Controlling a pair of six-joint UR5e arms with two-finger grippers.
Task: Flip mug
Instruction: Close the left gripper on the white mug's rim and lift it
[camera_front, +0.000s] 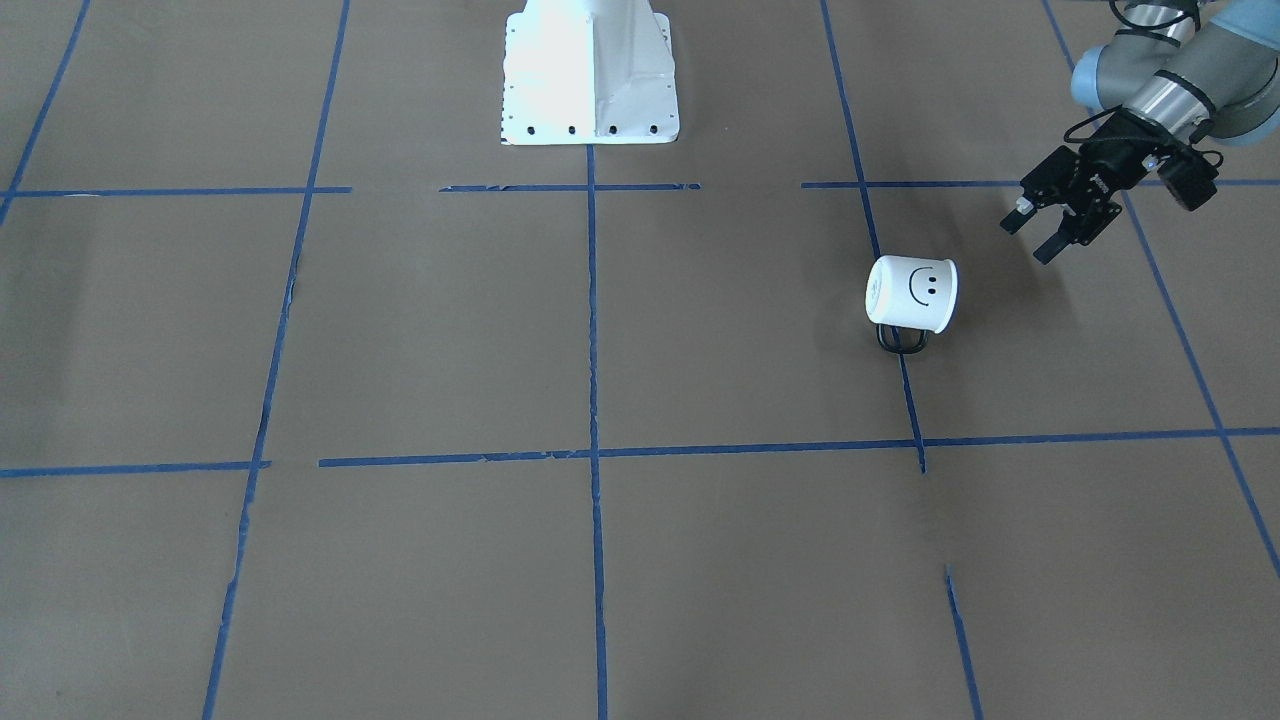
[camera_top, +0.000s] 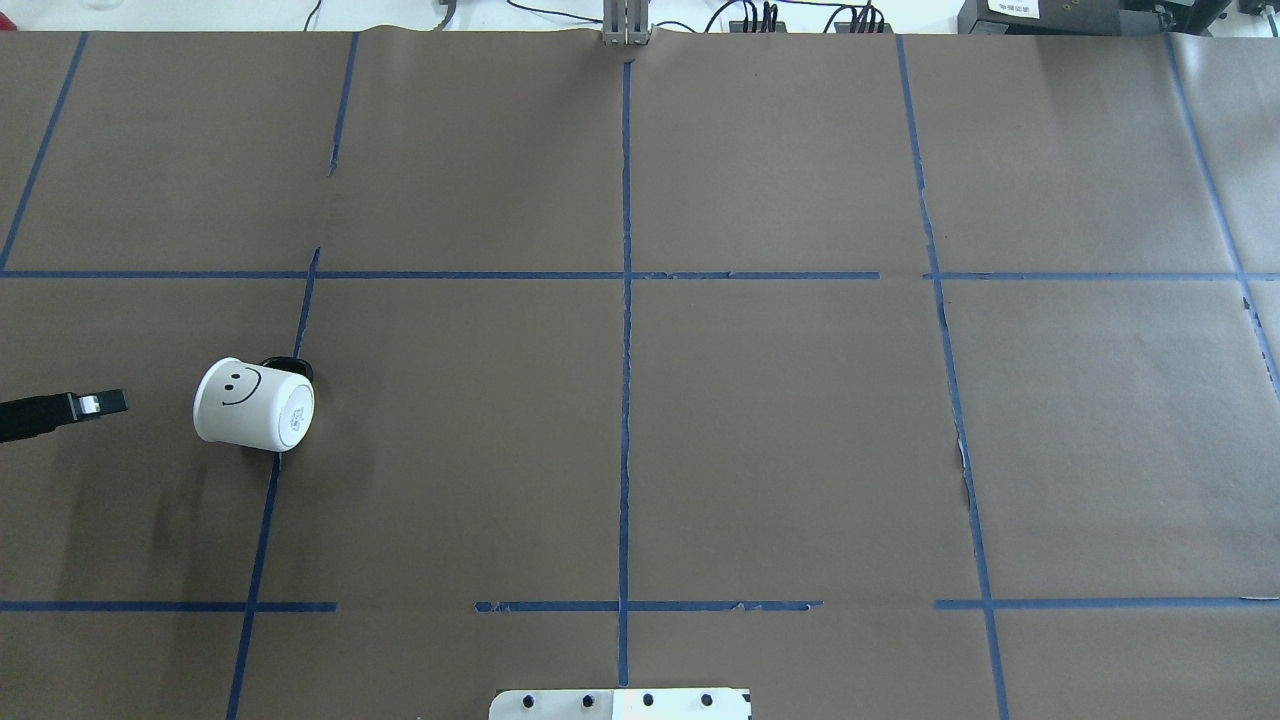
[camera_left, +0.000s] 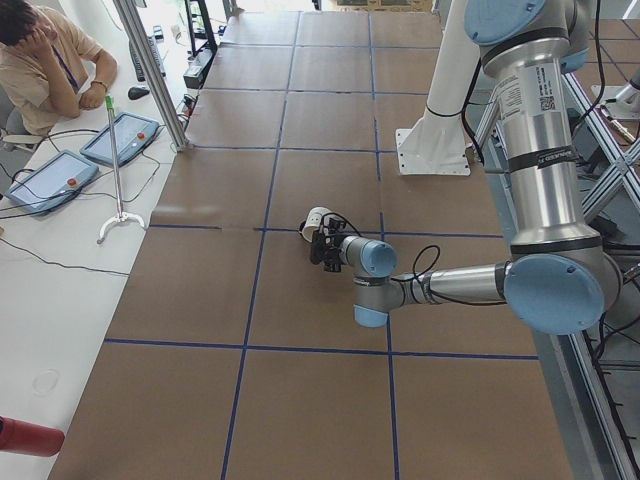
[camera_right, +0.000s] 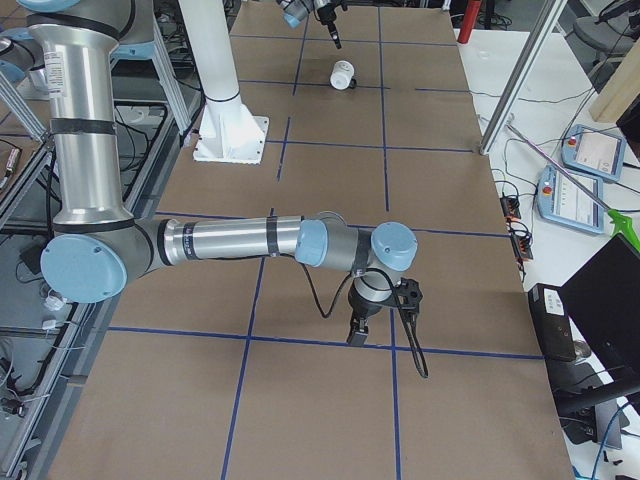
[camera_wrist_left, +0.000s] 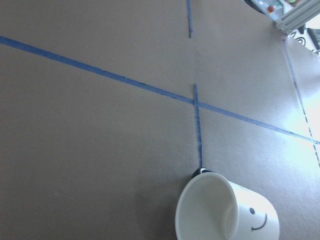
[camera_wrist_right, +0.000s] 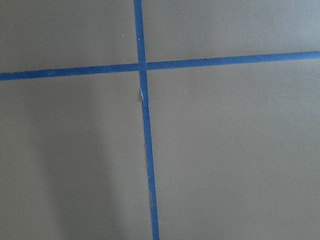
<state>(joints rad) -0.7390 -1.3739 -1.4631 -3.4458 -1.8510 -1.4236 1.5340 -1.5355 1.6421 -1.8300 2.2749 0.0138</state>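
The white mug with a black smiley face lies on its side on the brown table, its dark handle against the table on the side away from the robot. It also shows in the overhead view and in the left wrist view, where its white mouth faces the camera. My left gripper is open and empty, a short way from the mug's mouth and not touching it. My right gripper shows only in the exterior right view, far from the mug, low over the table; I cannot tell whether it is open or shut.
The brown paper table is marked with a blue tape grid. The robot's white base stands at the table's near-robot edge. An operator sits beyond the far edge beside tablets.
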